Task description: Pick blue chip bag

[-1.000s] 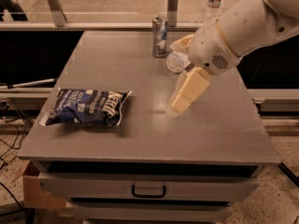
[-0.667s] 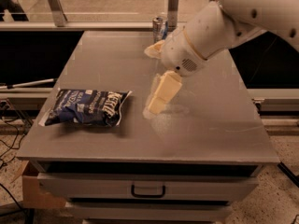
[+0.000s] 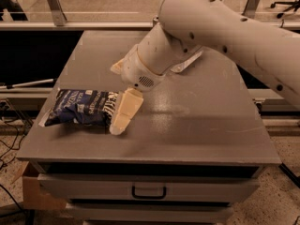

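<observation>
The blue chip bag (image 3: 79,108) lies flat at the front left of the grey table (image 3: 197,125), dark navy with white lettering. My gripper (image 3: 115,100) has come down at the bag's right end. It is open. One tan finger (image 3: 124,112) points down toward the table in front, touching or just over the bag's right edge. The other finger (image 3: 118,68) sticks out behind the wrist. The big white arm (image 3: 211,27) reaches in from the upper right. The bag is not lifted.
The arm hides the back middle of the table. Below the tabletop is a drawer with a handle (image 3: 149,191). A cardboard box (image 3: 29,191) stands on the floor at the lower left. A rail with posts (image 3: 54,6) runs behind the table.
The gripper has swung left and forward across the table, from the middle right to the right end of the chip bag. The bag has not moved.
</observation>
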Action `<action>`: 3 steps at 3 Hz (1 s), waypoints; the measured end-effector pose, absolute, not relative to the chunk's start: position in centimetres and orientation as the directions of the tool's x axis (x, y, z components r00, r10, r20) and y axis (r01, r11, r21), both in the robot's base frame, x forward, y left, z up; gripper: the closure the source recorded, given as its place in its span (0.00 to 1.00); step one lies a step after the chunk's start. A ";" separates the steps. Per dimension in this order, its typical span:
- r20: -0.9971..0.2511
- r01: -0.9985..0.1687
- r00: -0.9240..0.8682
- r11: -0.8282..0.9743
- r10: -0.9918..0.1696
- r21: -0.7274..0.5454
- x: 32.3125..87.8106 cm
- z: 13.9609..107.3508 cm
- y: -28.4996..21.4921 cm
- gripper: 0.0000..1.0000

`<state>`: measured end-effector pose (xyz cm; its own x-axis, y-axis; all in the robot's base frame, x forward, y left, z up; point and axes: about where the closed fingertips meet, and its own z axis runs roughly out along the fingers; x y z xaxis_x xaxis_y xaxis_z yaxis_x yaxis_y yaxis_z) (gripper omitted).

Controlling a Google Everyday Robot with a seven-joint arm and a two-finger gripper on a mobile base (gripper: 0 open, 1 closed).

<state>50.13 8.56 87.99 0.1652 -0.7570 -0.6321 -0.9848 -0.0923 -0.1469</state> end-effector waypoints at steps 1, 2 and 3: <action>-0.642 -0.989 0.150 -0.102 -0.752 -0.111 49.5 86.1 10.4 0.00; -0.654 -0.991 0.134 -0.110 -0.745 -0.079 49.1 84.9 11.7 0.12; -0.661 -0.992 0.123 -0.111 -0.740 -0.061 49.0 84.3 12.3 0.35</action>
